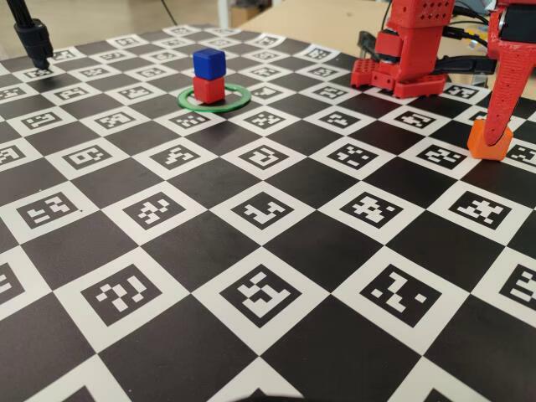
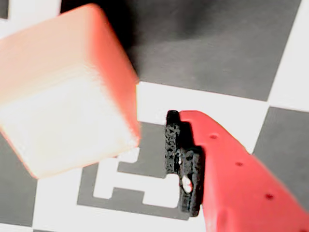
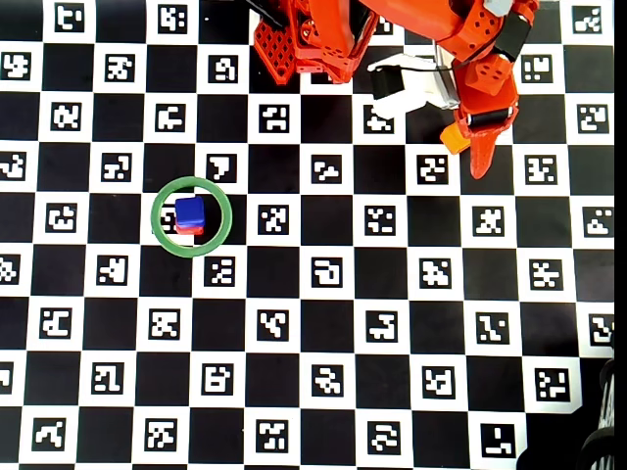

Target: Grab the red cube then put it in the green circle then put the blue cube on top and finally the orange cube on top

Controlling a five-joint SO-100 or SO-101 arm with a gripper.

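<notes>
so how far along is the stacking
Two steps look done: the red cube sits inside the green circle with the blue cube on top. The gripper is down at the orange cube, jaws apart. Left: grasp it and stack it.

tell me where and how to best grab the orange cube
Grip the orange cube by two opposite flat side faces, coming down from above. It sits on the board and the end effector is already over it, one finger beside it in the wrist view; whether it touches is unclear.
</notes>
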